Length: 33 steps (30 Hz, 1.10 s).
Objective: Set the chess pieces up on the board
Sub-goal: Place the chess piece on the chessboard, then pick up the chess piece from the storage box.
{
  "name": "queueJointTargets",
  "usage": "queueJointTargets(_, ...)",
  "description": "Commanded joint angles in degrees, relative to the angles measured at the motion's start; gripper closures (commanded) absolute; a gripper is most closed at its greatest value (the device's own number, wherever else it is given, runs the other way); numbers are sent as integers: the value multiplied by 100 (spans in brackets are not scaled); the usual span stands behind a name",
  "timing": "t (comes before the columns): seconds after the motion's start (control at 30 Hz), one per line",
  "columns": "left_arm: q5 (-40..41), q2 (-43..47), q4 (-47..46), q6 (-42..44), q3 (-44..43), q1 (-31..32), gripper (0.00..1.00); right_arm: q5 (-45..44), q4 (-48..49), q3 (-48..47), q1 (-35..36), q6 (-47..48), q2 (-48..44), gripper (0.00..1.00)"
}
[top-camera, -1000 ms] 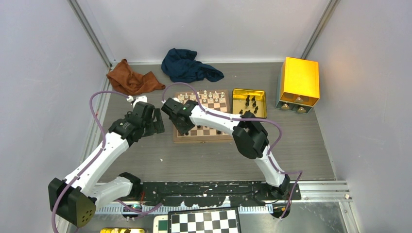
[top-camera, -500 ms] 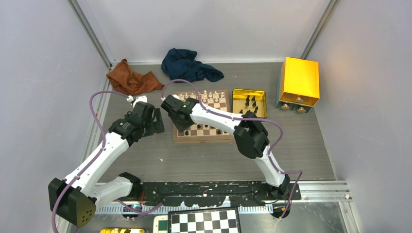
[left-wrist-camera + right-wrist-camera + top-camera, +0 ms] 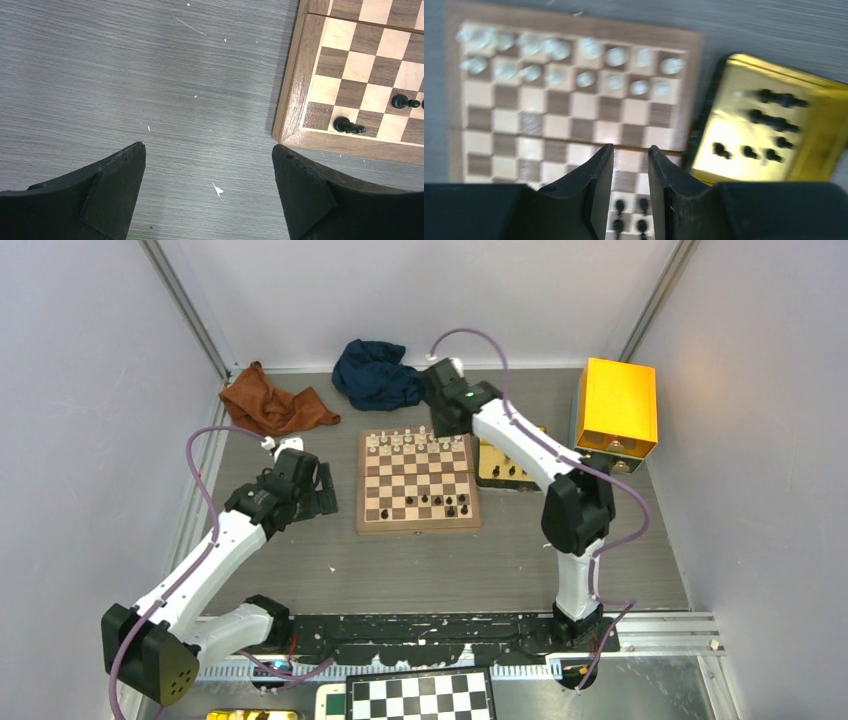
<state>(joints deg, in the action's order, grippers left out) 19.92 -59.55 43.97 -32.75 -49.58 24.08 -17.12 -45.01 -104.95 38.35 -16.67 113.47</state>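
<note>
Several pieces (image 3: 774, 122) are waiting in the tray (image 3: 824, 145) right of the board (image 3: 574, 27), so the right claw (image 3: 630, 150), hovering slightly parted and empty, is likely needing to drop there next; left claw (image 3: 209, 150) is idling spread.

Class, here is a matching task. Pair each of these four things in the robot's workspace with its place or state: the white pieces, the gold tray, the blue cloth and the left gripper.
Column A
1. white pieces
2. gold tray
3. blue cloth
4. left gripper

Column B
a. crumpled by the back wall
b. open above the table, left of the board
c. on the board's two far rows
d. right of the board, with black pieces inside

Pairs: 1-c, 2-d, 3-a, 4-b
</note>
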Motion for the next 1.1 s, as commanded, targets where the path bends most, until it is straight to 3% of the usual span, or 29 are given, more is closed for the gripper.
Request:
queueJointTargets(0.0,30,-36,-136,8,-261,-27,3,-305,195,365,-573,-78,-520,63)
queueJointTargets(0.43,77,-181,-114,93,-362,-29,3,-56,538,1408,-1613,-298,-634,62)
queueJointTargets(1.07,82,-397,-131,143,-469,-34,3,314,719,1908,-1867,-423,-390,62)
